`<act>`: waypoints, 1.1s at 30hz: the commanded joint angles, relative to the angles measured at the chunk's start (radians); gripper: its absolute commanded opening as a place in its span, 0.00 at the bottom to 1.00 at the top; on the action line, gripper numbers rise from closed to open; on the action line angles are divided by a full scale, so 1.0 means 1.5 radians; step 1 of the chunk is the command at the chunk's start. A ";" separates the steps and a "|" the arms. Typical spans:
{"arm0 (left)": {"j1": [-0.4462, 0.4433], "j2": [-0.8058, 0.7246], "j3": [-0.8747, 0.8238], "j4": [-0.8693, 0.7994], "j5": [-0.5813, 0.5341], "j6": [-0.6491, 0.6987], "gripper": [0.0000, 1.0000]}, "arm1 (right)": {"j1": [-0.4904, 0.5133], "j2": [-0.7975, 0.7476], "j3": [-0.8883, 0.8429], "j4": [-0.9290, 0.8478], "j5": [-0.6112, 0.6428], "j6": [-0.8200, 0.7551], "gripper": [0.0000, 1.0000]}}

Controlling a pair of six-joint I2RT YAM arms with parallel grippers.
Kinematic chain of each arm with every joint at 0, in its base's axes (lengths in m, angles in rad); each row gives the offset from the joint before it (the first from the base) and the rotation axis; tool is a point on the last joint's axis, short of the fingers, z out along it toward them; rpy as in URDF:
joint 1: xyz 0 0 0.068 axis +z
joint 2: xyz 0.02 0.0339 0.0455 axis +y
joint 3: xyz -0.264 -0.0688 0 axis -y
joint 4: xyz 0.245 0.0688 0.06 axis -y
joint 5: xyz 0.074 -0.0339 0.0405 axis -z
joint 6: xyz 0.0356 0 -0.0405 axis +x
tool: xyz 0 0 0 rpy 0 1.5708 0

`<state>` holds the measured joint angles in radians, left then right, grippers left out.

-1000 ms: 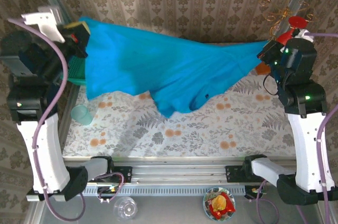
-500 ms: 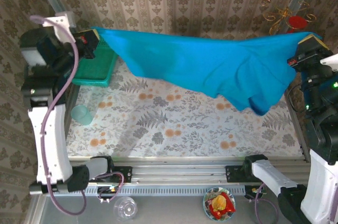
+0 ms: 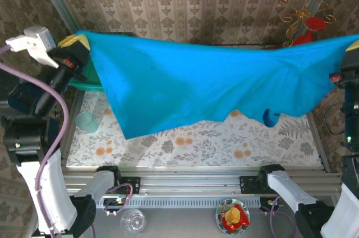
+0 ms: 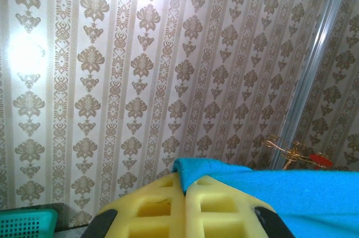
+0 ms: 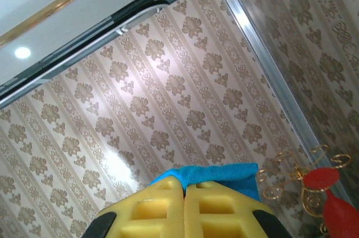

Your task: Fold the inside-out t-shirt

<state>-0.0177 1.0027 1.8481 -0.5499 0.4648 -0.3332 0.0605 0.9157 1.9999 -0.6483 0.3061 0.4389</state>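
Observation:
The inside-out t-shirt (image 3: 207,83), plain blue-teal, hangs stretched wide in the air above the flowered table (image 3: 185,145). Its lower edge droops toward the table at the front left. My left gripper (image 3: 76,41) is shut on the shirt's left corner, held high at the far left. In the left wrist view the yellow pads (image 4: 162,210) of the left gripper (image 4: 185,184) pinch a fold of the t-shirt (image 4: 291,193). My right gripper (image 3: 353,47) is shut on the right corner at the frame's right edge. In the right wrist view the right gripper (image 5: 184,184) clamps the t-shirt (image 5: 224,173).
A teal mesh basket (image 3: 90,85) sits at the back left, mostly behind the shirt; its corner is the basket (image 4: 28,224) in the left wrist view. A pale cup (image 3: 86,121) stands on the left. A gold wire ornament (image 3: 305,16) stands at the back right.
Both arms have risen and pulled further apart. The t-shirt, sagging in the middle a second ago, now hangs spread out wide and flatter between them.

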 commanded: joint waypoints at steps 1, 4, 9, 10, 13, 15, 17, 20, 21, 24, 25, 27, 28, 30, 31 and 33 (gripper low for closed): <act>0.007 0.071 0.006 0.033 0.006 -0.014 0.00 | -0.006 0.081 0.020 0.035 0.001 -0.017 0.00; 0.006 0.130 -0.014 0.055 0.027 -0.027 0.00 | -0.006 0.138 0.018 0.040 0.028 -0.016 0.00; 0.003 0.207 -0.096 0.128 0.033 -0.036 0.00 | -0.008 0.209 -0.061 0.104 0.048 0.009 0.00; 0.002 0.225 -0.107 0.145 0.031 -0.040 0.00 | -0.010 0.217 -0.086 0.132 0.050 0.019 0.00; 0.004 0.288 -0.099 0.182 0.041 -0.050 0.00 | -0.022 0.260 -0.106 0.173 0.048 0.049 0.00; 0.004 0.333 -0.066 0.211 0.061 -0.055 0.00 | -0.028 0.294 -0.083 0.191 0.045 0.063 0.00; 0.005 0.379 -0.001 0.215 0.072 -0.058 0.00 | -0.032 0.338 -0.030 0.194 0.034 0.071 0.00; 0.006 0.450 0.128 0.184 0.076 -0.063 0.00 | -0.037 0.394 0.079 0.172 0.026 0.077 0.00; 0.007 0.470 0.166 0.172 0.077 -0.065 0.00 | -0.038 0.411 0.115 0.160 0.023 0.079 0.00; 0.009 0.529 0.283 0.121 0.083 -0.067 0.00 | -0.044 0.451 0.207 0.122 0.015 0.080 0.00; 0.009 0.545 0.314 0.102 0.083 -0.067 0.00 | -0.044 0.457 0.223 0.114 0.012 0.079 0.00; 0.012 0.564 0.349 0.080 0.090 -0.067 0.00 | -0.047 0.457 0.225 0.102 0.008 0.079 0.00; 0.012 0.567 0.353 0.074 0.093 -0.065 0.00 | -0.049 0.452 0.216 0.096 0.006 0.078 0.00; 0.015 0.563 0.339 0.057 0.098 -0.058 0.00 | -0.051 0.429 0.170 0.096 -0.006 0.077 0.00; 0.016 0.556 0.320 0.051 0.104 -0.052 0.00 | -0.053 0.410 0.134 0.103 -0.013 0.078 0.00; 0.018 0.527 0.252 0.049 0.113 -0.039 0.00 | -0.055 0.366 0.047 0.115 -0.028 0.081 0.00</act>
<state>-0.0097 1.8183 2.3096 -0.4107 0.6090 -0.4164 -0.0105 1.5146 2.1723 -0.4805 0.2874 0.5430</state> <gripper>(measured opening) 0.061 0.065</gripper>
